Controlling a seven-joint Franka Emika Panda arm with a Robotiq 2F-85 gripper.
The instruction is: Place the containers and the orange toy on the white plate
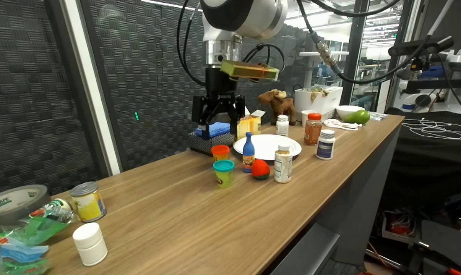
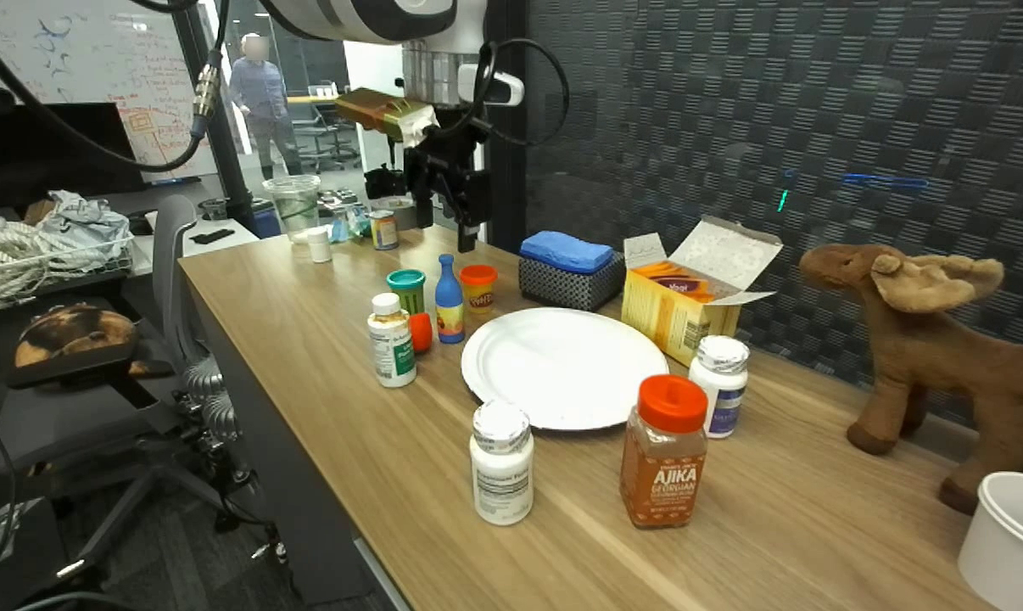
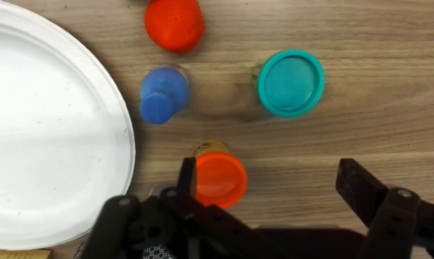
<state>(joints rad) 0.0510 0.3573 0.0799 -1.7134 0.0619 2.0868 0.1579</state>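
Reading "AJIKA GEORGIAN," the red-lidded jar (image 2: pixel 664 458) near the white plate (image 2: pixel 562 369).

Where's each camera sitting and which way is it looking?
An exterior view: near the yellow-labelled metal can, looking along the brown wooden table toward the brown plush moose; the white arm and black two-fingered hand show.
An exterior view: near the red-lidded spice jar, looking back toward the can; arm and hand show.
Wrist view: above the hand, looking down at the round white plate and round orange toy; open hand shows.
Both exterior views share the plate, seen from roughly opposite directions.
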